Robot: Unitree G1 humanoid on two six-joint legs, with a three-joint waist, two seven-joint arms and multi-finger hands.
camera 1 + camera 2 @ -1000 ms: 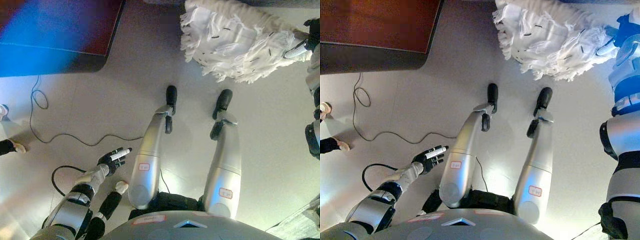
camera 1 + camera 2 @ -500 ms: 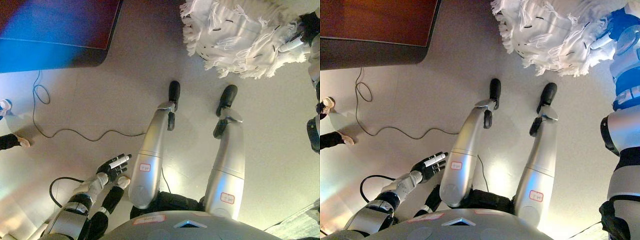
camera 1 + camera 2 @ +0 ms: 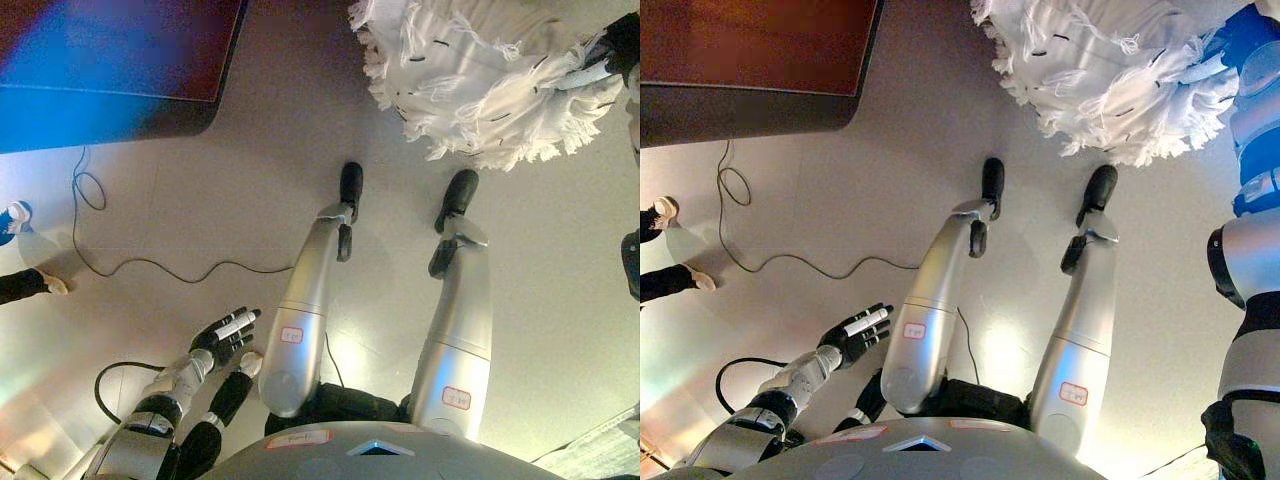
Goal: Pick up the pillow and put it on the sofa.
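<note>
Fingers of the right hand (image 3: 612,62) are seen curled into the shaggy fringe at the right edge of the white, tasselled fabric pillow (image 3: 480,75), so the pillow is taken to be just being grasped by that hand at the upper right, still on the pale grey floor (image 3: 200,220). The left hand (image 3: 222,335) is shown low at the lower left, fingers straight and apart, holding nothing. The step in hand is judged to be grasping the pillow to pick it up. Since the pillow is gripped at one edge only, the bulk is expected to droop; the pinch should be kept firm and swings avoided. The dark maroon sofa with its dark base (image 3: 750,70) lies at the upper left, well apart from the pillow, so a turn toward it is required before any release over the cushion.
</note>
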